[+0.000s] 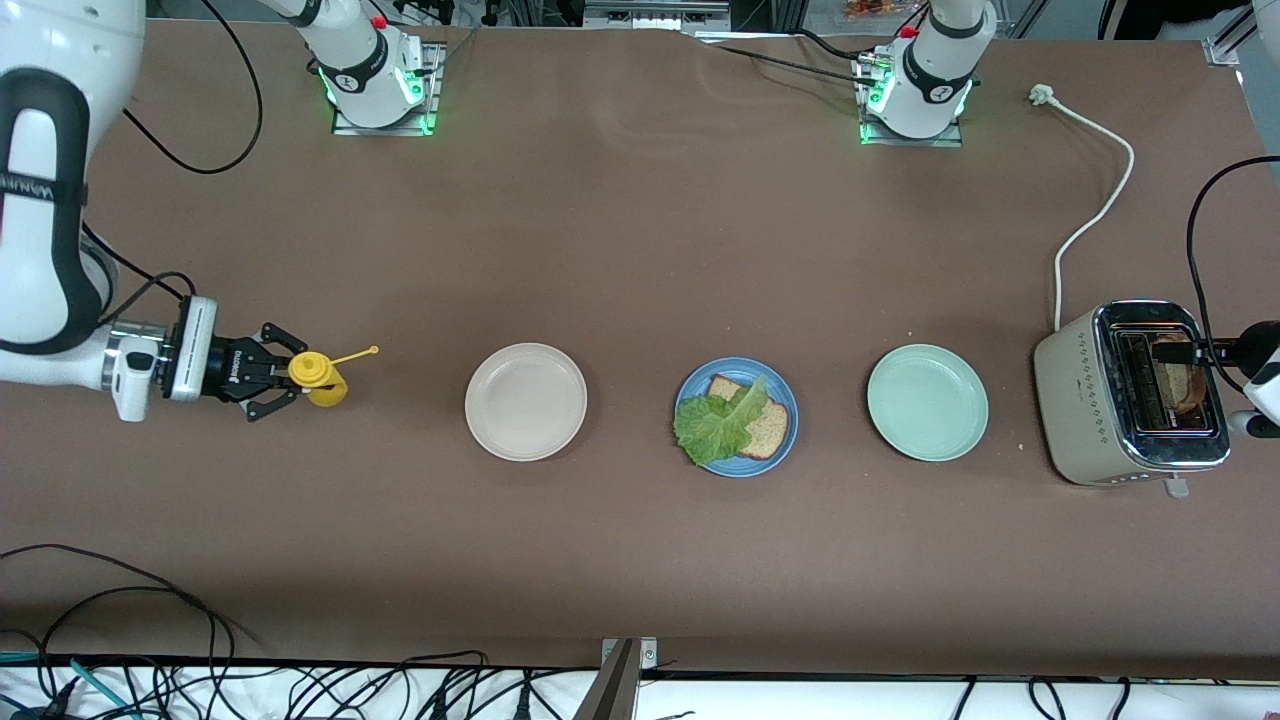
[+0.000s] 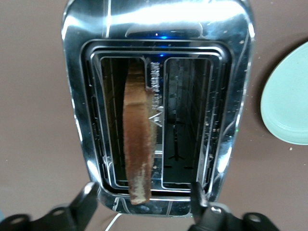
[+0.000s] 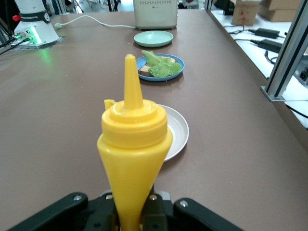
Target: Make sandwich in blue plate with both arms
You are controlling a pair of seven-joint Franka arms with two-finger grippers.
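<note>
The blue plate [image 1: 740,470] sits mid-table, holding a slice of brown bread [image 1: 765,432] with a green lettuce leaf [image 1: 720,425] lying on it. A second bread slice [image 2: 138,139] stands on edge in one slot of the toaster [image 1: 1085,400]. My left gripper [image 2: 143,190] hovers over that slot, open, one finger on each side of the slice and not touching it. My right gripper [image 1: 290,373] is at the right arm's end of the table, shut on a yellow squeeze bottle [image 3: 134,139] with its nozzle pointing toward the plates.
A beige plate [image 1: 526,401] lies between the bottle and the blue plate. A mint-green plate [image 1: 927,402] lies between the blue plate and the toaster. The toaster's white cord [image 1: 1095,210] runs toward the left arm's base.
</note>
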